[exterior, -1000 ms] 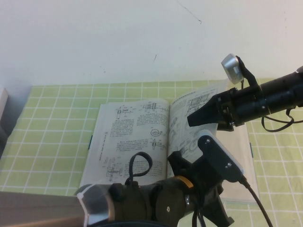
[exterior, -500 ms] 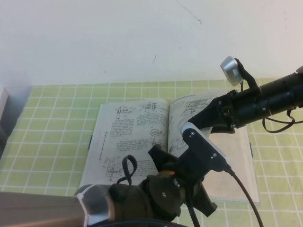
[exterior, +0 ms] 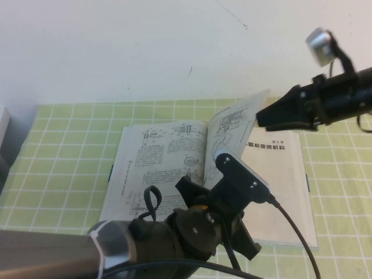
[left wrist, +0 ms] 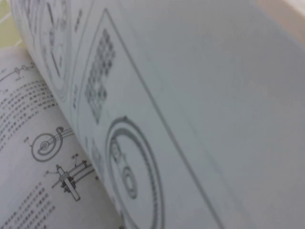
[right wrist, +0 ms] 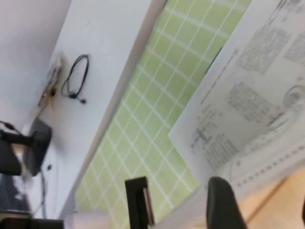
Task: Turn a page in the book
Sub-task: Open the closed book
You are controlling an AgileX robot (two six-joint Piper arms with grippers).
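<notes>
Mid-turn: the page (exterior: 232, 131) stands lifted off the book (exterior: 157, 168); my right gripper (exterior: 263, 118), fingers apart, sits beside its top edge, my left gripper (exterior: 224, 174), state unclear, is under the leaf; next, sweep it leftward.

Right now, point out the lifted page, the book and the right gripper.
the page (exterior: 232, 131), high view, on its raised printed face.
the book (exterior: 157, 160), high view, on the flat left-hand leaf.
the right gripper (exterior: 260, 118), high view, at its fingertips beside the page's top corner.
</notes>
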